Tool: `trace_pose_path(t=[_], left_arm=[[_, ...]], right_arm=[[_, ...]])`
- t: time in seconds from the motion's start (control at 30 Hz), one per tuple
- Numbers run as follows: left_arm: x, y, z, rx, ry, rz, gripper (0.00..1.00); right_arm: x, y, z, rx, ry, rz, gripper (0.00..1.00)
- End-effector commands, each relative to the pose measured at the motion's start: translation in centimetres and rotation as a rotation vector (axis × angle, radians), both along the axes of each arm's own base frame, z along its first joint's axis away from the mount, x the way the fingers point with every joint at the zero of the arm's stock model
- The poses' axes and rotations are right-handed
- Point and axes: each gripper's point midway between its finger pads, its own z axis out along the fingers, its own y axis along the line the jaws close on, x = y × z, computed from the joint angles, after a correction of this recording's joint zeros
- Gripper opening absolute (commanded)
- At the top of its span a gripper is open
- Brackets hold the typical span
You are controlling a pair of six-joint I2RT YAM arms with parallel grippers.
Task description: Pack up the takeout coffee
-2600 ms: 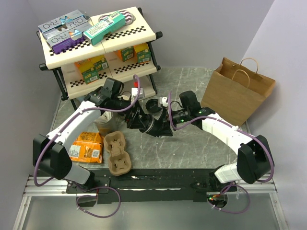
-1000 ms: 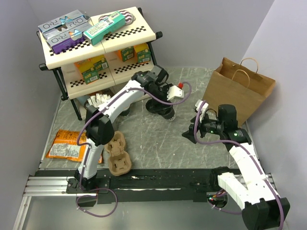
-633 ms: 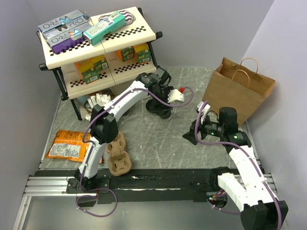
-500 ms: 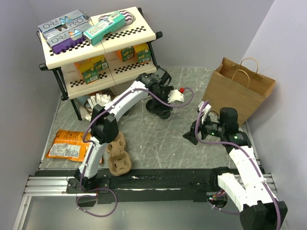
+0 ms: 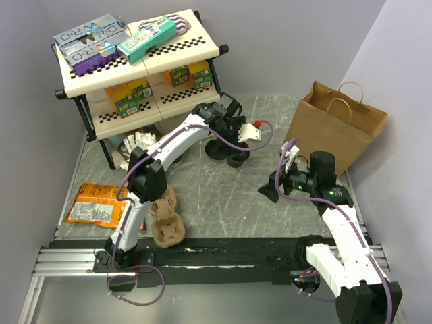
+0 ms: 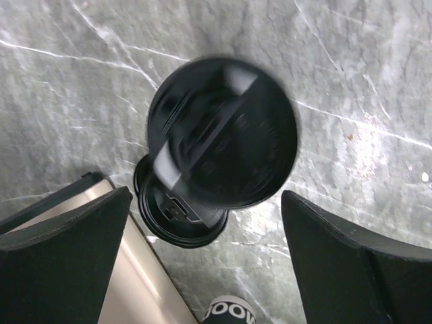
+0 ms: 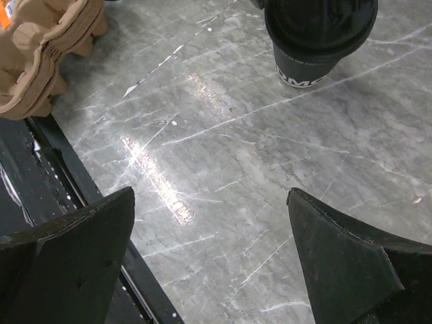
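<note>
Takeout coffee — blurred, sides unseen — under wide-open left gripper; right gripper wide.

Marble table: takeout coffee, carrier, bag

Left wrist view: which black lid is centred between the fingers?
The bigger blurred lid, mid-frame. The smaller lid sits lower left, partly covered by it, close to one finger.

Bright even overhead light, soft shadows, white glare streaks on table, black lid blurred
</note>
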Motion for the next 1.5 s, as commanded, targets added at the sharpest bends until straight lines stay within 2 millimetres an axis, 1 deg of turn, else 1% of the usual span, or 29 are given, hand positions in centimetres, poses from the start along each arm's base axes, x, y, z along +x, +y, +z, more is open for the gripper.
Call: trace_pose_path(t=[0.0, 0.1, 0.2, 0.3, 0.33, 0.37, 0.4, 0.43, 0.5, 0.53, 0.57, 0.6, 0.63, 0.67, 0.7, 0.73, 0.8, 0.83, 0.9, 0.97, 1.03, 1.07, 1.1, 1.17, 1.2, 1.27, 1.3, 1.37, 1.47], left_arm=[[0.4, -1.6, 2.2, -0.092, -0.037, 0.009, 0.99], [0.3, -2.2, 3.0, -0.137, -0.029, 0.009, 0.99], [-0.2, -2.8, 4.5, -0.193, -0.019, 0.014, 0.99], [-0.9, -3.2, 7.7, -0.283, -0.026, 0.028, 0.99], [-1.3, -3.1, 10.6, -0.34, -0.057, 0.025, 0.99], [-1.8, -2.6, 11.0, -0.354, -0.035, 0.051, 0.99], [-2.3, -2.1, 12.0, -0.376, -0.034, 0.059, 0.99], [-3.8, -1.1, 13.5, -0.406, -0.011, 0.062, 0.99], [-4.8, 1.1, 14.5, -0.417, 0.013, 0.086, 0.99], [-7.1, 2.9, 14.8, -0.406, 0.052, 0.08, 0.99], [-7.7, 4.4, 14.8, -0.401, 0.072, 0.086, 0.99], [-8.6, 5.5, 14.7, -0.395, 0.09, 0.09, 0.98], [-10.3, 7.3, 14.4, -0.388, 0.121, 0.117, 0.97], [-10.6, 8.8, 13.9, -0.367, 0.136, 0.174, 0.97], [-11.8, 10.0, 14.3, -0.362, 0.14, 0.208, 0.96], [-13.0, 11.1, 12.3, -0.318, 0.194, 0.238, 0.93], [-15.2, 13.1, 10.4, -0.258, 0.241, 0.267, 0.9], [-16.9, 14.4, 9.1, -0.235, 0.266, 0.291, 0.86], [-19.0, 16.4, 7.3, -0.194, 0.278, 0.329, 0.82], [-20.0, 17.7, 6.1, -0.146, 0.312, 0.387, 0.79], [-22.1, 19.4, 4.2, -0.047, 0.389, 0.413, 0.73], [-22.8, 19.9, 3.7, -0.019, 0.409, 0.398, 0.7], [-24.3, 20.9, 2.9, 0.026, 0.425, 0.334, 0.68], [-24.9, 21.6, 2.5, 0.032, 0.378, 0.241, 0.69], [-25.1, 22.1, 2.3, 0.031, 0.305, 0.153, 0.72], [-24.8, 22.2, 2.4, 0.016, 0.205, 0.035, 0.73], [-24.5, 22.2, 2.5, 0.022, 0.121, -0.092, 0.75], [-23.8, 22.0, 2.3, 0.03, 0.037, -0.207, 0.75], [-22.6, 21.9, 0.2, 0.104, -0.07, -0.47, 0.69]], right_arm=[[0.5, 0.0, 0.5, 0.026, -0.013, -0.011, 1.0], [0.6, 0.0, 0.7, 0.029, -0.013, -0.012, 1.0], [0.7, 0.0, 0.9, 0.028, -0.013, -0.008, 1.0], [0.8, -0.1, 1.2, 0.021, -0.019, -0.005, 1.0], [1.0, -0.1, 1.3, 0.017, -0.024, -0.005, 1.0], [1.1, -0.1, 1.4, 0.016, -0.028, -0.005, 1.0], [1.2, -0.1, 1.3, 0.013, -0.02, -0.004, 1.0], [1.4, -0.1, 1.4, 0.014, -0.022, -0.001, 1.0], [1.8, 0.0, 1.4, 0.02, -0.009, -0.002, 1.0], [2.1, 0.1, 1.7, 0.03, -0.011, -0.007, 1.0], [2.4, 0.1, 1.8, 0.035, -0.009, -0.011, 1.0], [2.7, 0.2, 1.7, 0.038, 0.004, -0.012, 1.0], [3.1, 0.2, 2.1, 0.045, 0.001, -0.019, 1.0], [3.4, 0.1, 2.2, 0.044, 0.0, -0.029, 1.0], [3.8, 0.1, 2.2, 0.047, 0.012, -0.033, 1.0], [4.0, 0.2, 2.3, 0.05, 0.018, -0.038, 1.0], [4.3, 0.3, 2.1, 0.056, 0.04, -0.037, 1.0], [4.6, 0.3, 2.1, 0.061, 0.051, -0.043, 1.0], [4.9, 0.4, 2.0, 0.069, 0.076, -0.044, 1.0], [5.1, 0.6, 2.0, 0.08, 0.093, -0.047, 1.0], [5.5, 0.7, 2.0, 0.091, 0.111, -0.049, 1.0], [5.6, 0.9, 1.7, 0.093, 0.126, -0.045, 1.0], [5.7, 0.9, 1.7, 0.095, 0.13, -0.043, 1.0], [5.9, 1.1, 1.6, 0.1, 0.139, -0.043, 1.0], [6.1, 1.2, 1.6, 0.103, 0.134, -0.043, 1.0], [6.2, 1.4, 1.4, 0.117, 0.156, -0.039, 1.0], [6.2, 1.6, 1.4, 0.12, 0.158, -0.033, 1.0], [6.3, 1.8, 1.3, 0.119, 0.164, -0.023, 1.0], [6.4, 1.9, 1.3, 0.113, 0.163, -0.018, 1.0]])
